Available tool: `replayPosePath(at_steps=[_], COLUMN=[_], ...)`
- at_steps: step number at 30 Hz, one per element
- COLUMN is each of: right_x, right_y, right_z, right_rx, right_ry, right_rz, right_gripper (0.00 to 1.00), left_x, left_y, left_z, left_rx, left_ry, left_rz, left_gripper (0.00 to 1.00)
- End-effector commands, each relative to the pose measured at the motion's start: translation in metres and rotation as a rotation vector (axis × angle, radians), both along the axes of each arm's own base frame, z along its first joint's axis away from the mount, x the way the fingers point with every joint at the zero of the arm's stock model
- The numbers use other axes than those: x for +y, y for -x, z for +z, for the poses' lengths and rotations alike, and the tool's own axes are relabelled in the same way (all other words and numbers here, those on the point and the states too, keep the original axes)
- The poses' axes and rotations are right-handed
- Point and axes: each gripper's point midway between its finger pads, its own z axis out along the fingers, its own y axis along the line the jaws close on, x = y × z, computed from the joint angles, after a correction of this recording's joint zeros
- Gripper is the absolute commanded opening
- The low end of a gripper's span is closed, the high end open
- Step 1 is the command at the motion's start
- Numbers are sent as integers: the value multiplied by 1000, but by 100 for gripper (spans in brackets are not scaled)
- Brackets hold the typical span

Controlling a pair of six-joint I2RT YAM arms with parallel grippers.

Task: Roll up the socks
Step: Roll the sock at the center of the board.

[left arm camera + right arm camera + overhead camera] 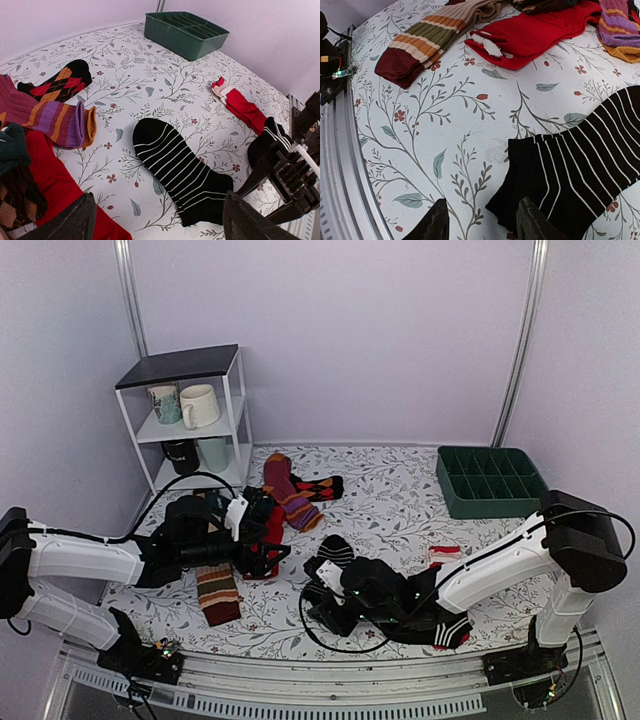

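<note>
Right arm's fingers (434, 222): parted, with nothing pinched between them; both dark tips hang low over the floral-print counter (445, 110).
Sock at those fingers: a short black knit sock with thin white stripes (580, 165) lies flat on the counter. One corner of its cuff reaches into the gap between the two tips. Whether either tip touches the knit I cannot tell.
Left arm's fingers (75, 222): spread wide and empty, close above the counter.
Sock from that side: it lies lengthwise ahead of the gap, toe pointing away. Its cuff end is nearer the tip on the right of that view and clear of both tips.
Beside the left arm: a plain red sock (535, 35), with a brown ribbed sock banded olive, orange and cream (420, 42) next to it.
Further out: a purple sock with orange stripes (55, 120) and a black sock with red and orange diamonds (62, 82).
Far corner: a dark green divided plastic tray (185, 32).
</note>
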Motion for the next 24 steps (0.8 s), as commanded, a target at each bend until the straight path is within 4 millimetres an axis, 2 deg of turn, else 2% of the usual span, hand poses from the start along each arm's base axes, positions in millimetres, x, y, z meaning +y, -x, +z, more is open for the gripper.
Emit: replayPosePath(at_steps=[1, 4, 12, 20, 24], right_x=[4, 0, -5, -18, -25], right_y=[-10, -11, -8, -13, -12], right_z=[-8, -15, -31, -53, -59], right_rx=[-38, -41, -23, -20, -13], right_ry=[26, 53, 87, 170, 197], right_rz=[-30, -37, -39, -80, -96], right_gripper=[44, 39, 39, 47, 42], left_x=[1, 1, 2, 2, 2], left_y=[-1, -1, -1, 0, 1], left_z=[5, 5, 5, 5, 5], left_rx=[-22, -24, -27, -22, -21], left_ry=[17, 16, 16, 18, 20], left_rz=[-6, -4, 2, -4, -7], left_gripper=[89, 89, 89, 89, 89])
